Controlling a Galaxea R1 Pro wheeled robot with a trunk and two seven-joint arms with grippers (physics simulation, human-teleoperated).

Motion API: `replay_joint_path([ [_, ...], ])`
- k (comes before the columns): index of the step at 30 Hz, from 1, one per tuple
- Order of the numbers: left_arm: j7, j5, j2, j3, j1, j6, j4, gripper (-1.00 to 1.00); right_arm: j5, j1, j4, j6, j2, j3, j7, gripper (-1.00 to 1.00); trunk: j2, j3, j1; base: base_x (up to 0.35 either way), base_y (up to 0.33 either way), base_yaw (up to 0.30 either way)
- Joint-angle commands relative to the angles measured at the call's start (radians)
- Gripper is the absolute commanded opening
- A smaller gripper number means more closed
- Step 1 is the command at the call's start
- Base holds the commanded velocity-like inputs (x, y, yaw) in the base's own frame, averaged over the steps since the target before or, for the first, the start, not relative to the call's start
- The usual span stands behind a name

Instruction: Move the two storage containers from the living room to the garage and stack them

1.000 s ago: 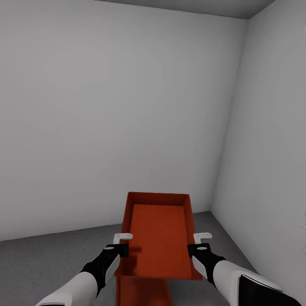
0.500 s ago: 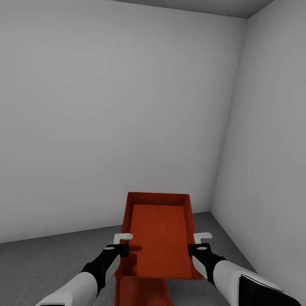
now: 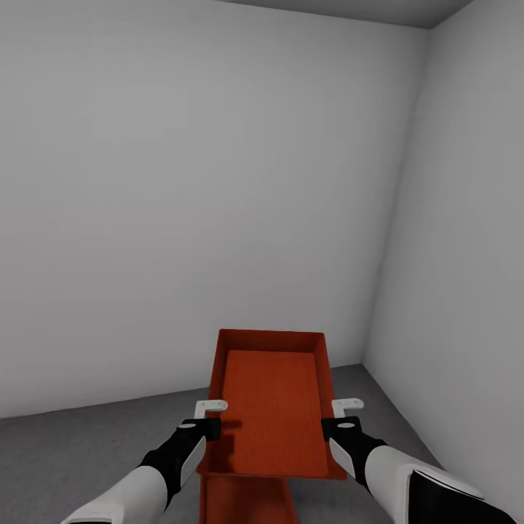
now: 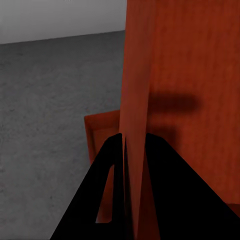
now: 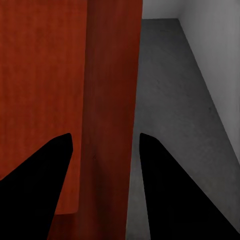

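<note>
One orange-red storage container (image 3: pixel 271 407) hangs level in the air between my two grippers. Directly under it the other storage container (image 3: pixel 244 503) sits on the dark grey concrete floor (image 3: pixel 80 455) of the garage, its rim also in the left wrist view (image 4: pixel 100 132). My left gripper (image 3: pixel 209 424) is shut on the raised container's left wall (image 4: pixel 137 90), its fingers (image 4: pixel 107 185) pinching the thin rim. My right gripper (image 3: pixel 337 423) straddles the right wall (image 5: pixel 112 90) with its fingers (image 5: pixel 150 165) wide apart, open.
A plain grey-white back wall (image 3: pixel 204 218) rises a short way ahead. A side wall (image 3: pixel 466 291) stands close on the right and meets it in a corner. Bare concrete stretches to the left of the containers.
The head view has shifted very slightly. Arms and both containers stay as they were.
</note>
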Motion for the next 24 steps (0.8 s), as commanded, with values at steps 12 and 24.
replay_joint_path([
  [12,0.001,-0.018,0.006,0.027,0.0,0.006,-0.011,-1.0,-0.009,0.0,0.005,0.002,-0.002,0.014,-0.005,-1.0,-0.001,0.0,0.0,0.0,0.0,0.128],
  [24,0.001,-0.018,0.006,0.027,0.0,0.007,-0.011,-1.0,-0.009,0.0,0.005,0.002,0.001,0.014,-0.005,-1.0,-0.001,0.0,0.0,0.0,0.0,0.017],
])
